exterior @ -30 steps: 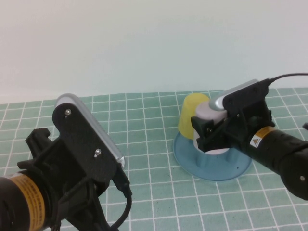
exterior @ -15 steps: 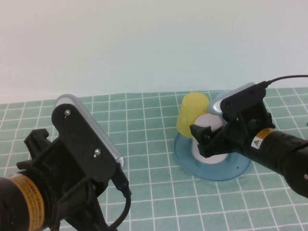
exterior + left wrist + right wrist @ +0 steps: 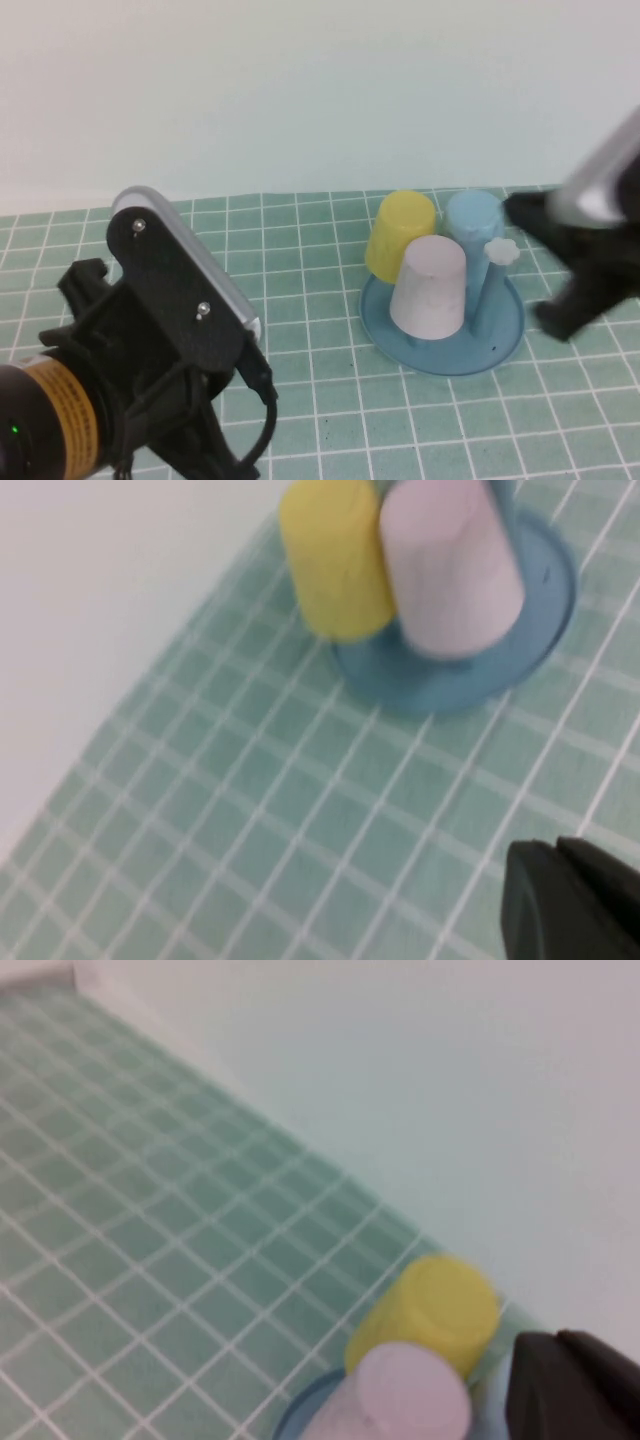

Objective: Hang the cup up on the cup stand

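Observation:
The pale pink cup [image 3: 430, 285] sits upside down on the cup stand [image 3: 500, 335], a round blue dish with upright pegs; one white flower knob [image 3: 502, 250] stands bare beside it. Nothing holds the cup. In the left wrist view the cup [image 3: 450, 565] covers part of the stand [image 3: 540, 630]. My right gripper [image 3: 525, 212] hovers blurred at the right, just beyond the stand, shut and empty; its dark fingertips [image 3: 570, 1380] show pressed together near the cup [image 3: 405, 1395]. My left gripper [image 3: 572, 900] is shut and empty over the mat, well short of the stand.
A yellow cup [image 3: 400, 235] and a light blue cup [image 3: 472, 225] hang upside down on the stand's back pegs. A green grid mat [image 3: 300, 260] covers the table, with a pale wall behind. My left arm [image 3: 160, 300] fills the near left corner.
My right gripper let go of the pink cup, left it on the stand, pulled back up and to the right, and shut. The left arm has barely moved.

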